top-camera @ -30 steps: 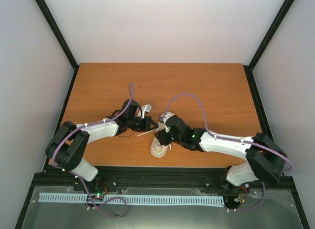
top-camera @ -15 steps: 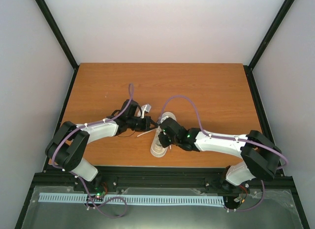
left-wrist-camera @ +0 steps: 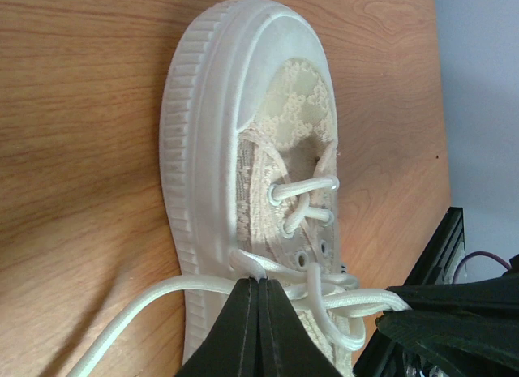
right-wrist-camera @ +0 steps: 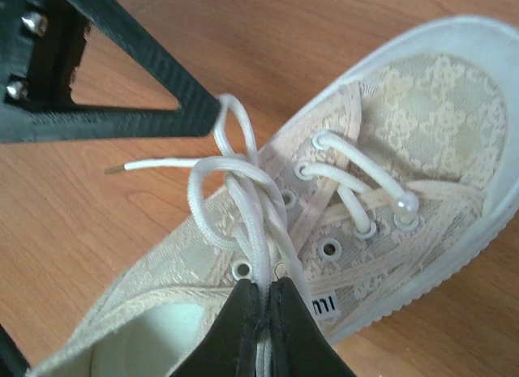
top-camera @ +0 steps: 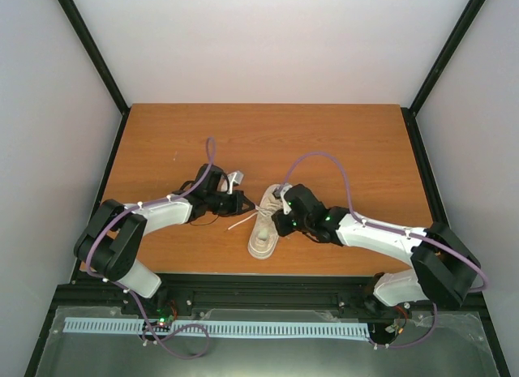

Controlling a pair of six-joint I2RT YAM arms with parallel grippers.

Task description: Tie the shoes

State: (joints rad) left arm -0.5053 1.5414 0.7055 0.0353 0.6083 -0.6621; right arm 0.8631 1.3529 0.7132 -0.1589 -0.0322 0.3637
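A cream-beige low-top shoe [top-camera: 264, 231] lies on the wooden table between my arms, toe toward the far edge. Its lace-patterned upper [left-wrist-camera: 288, 109] and pale sole [left-wrist-camera: 195, 166] fill the left wrist view. My left gripper [left-wrist-camera: 258, 281] is shut on a loop of white lace [left-wrist-camera: 247, 263] at the shoe's side. My right gripper [right-wrist-camera: 266, 284] is shut on doubled strands of lace [right-wrist-camera: 261, 223] above the eyelets. Both strands meet in a loose crossing [right-wrist-camera: 231, 170]. The left gripper [right-wrist-camera: 212, 113] pinches its loop on the far side, and a free lace end [right-wrist-camera: 146, 163] trails on the table. From above, the left gripper [top-camera: 246, 203] and right gripper [top-camera: 280, 212] flank the shoe's opening.
The wooden table [top-camera: 340, 142] stretches back to white walls with black corner posts [top-camera: 89, 49]. A black rail [top-camera: 268, 281] runs along the near edge, with a white slotted duct [top-camera: 211, 328] below it. Purple cables [top-camera: 324, 162] arc over both arms.
My right gripper has shut on the lace and drawn back to the right. The left gripper has shifted slightly left, still shut. The shoe's heel end has stayed in place.
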